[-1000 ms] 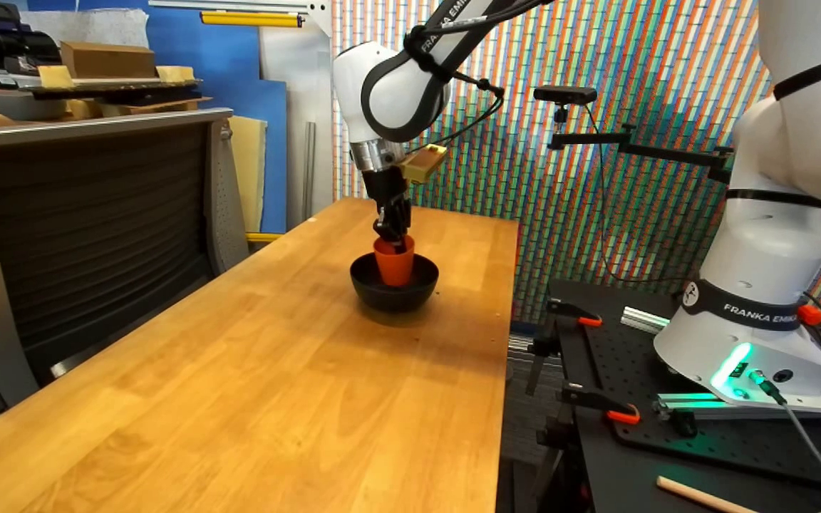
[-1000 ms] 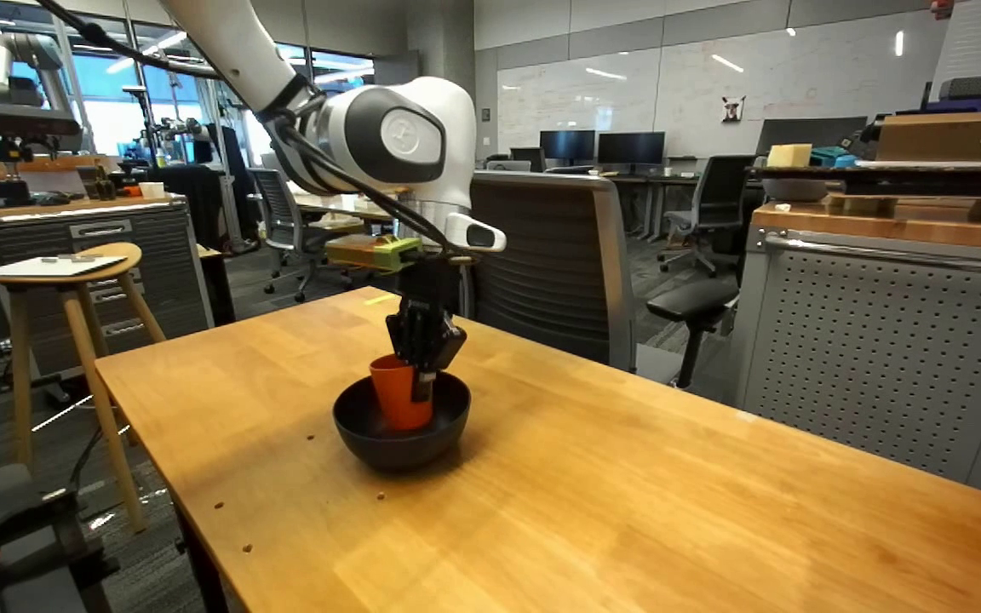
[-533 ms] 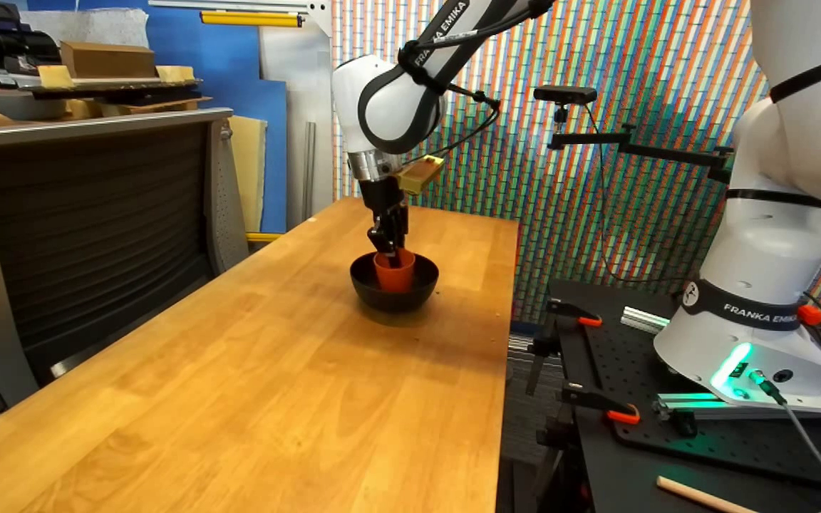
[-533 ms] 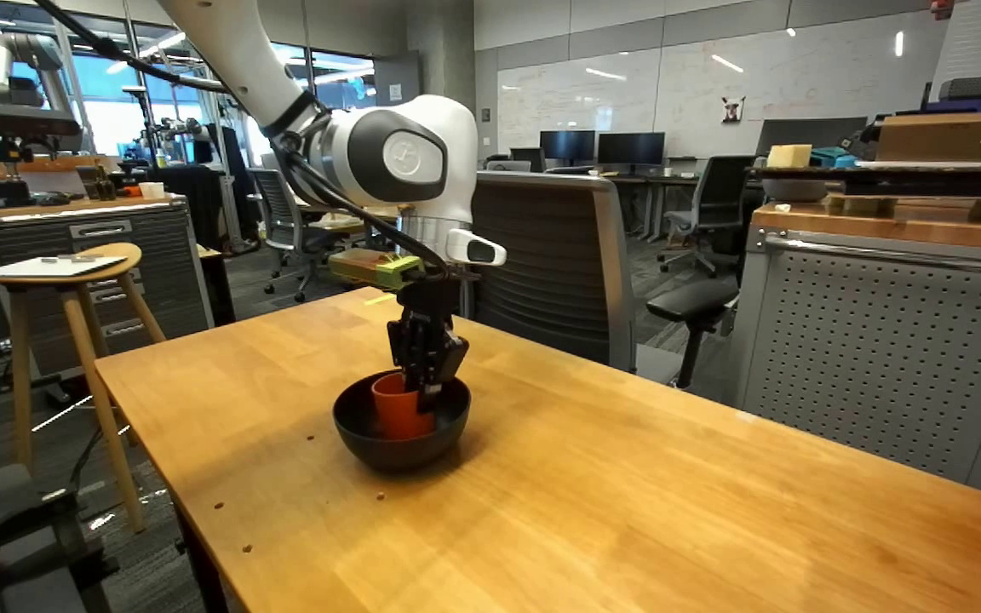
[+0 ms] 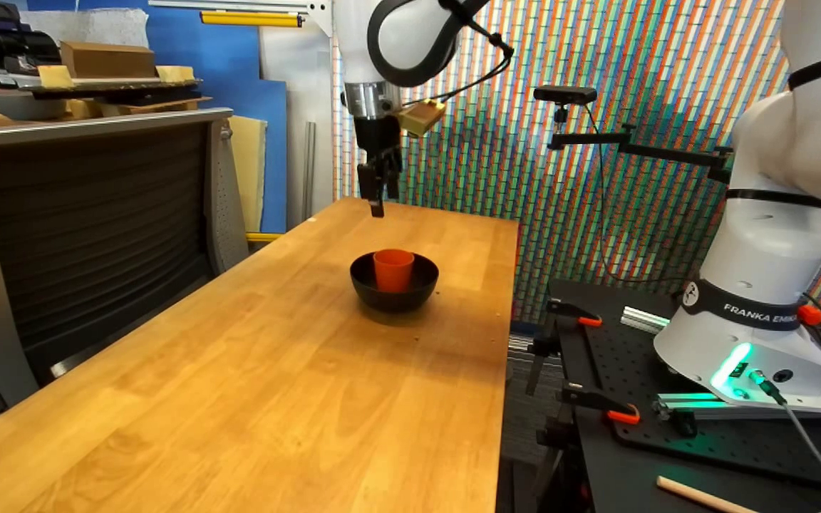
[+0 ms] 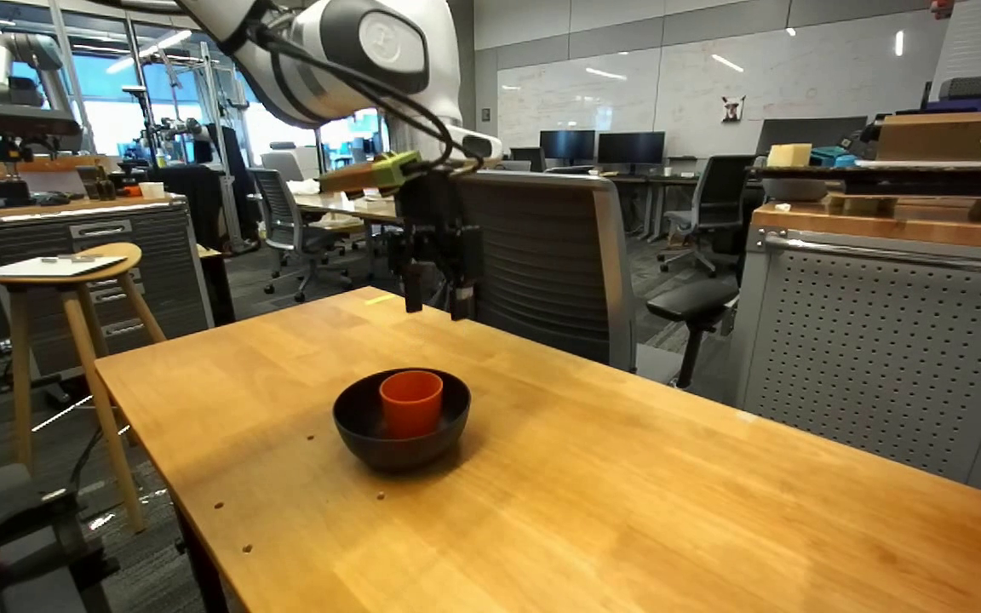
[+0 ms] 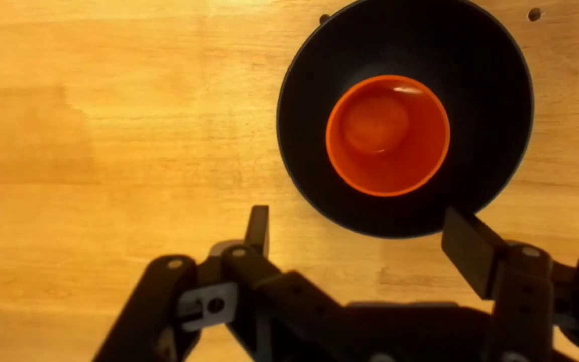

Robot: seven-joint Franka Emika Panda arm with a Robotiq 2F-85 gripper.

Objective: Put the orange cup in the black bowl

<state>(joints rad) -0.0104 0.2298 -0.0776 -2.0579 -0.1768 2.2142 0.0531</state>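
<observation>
The orange cup stands upright inside the black bowl, and both exterior views show it. From above, in the wrist view, the cup sits near the middle of the bowl with bare bowl surface all round it. My gripper hangs over the table, well above the cup and apart from it. In the wrist view its jaws are spread wide with only tabletop and a bit of bowl rim showing between the fingers. Nothing is held.
The bowl rests on a long wooden table. A dark office chair stands along one long side of the table. A black camera on a bracket and the robot's base are beyond the opposite edge.
My gripper has let go of the cup and risen well above the bowl. Earlier the cup was lowered in the gripper into the bowl; now it stands there by itself.
</observation>
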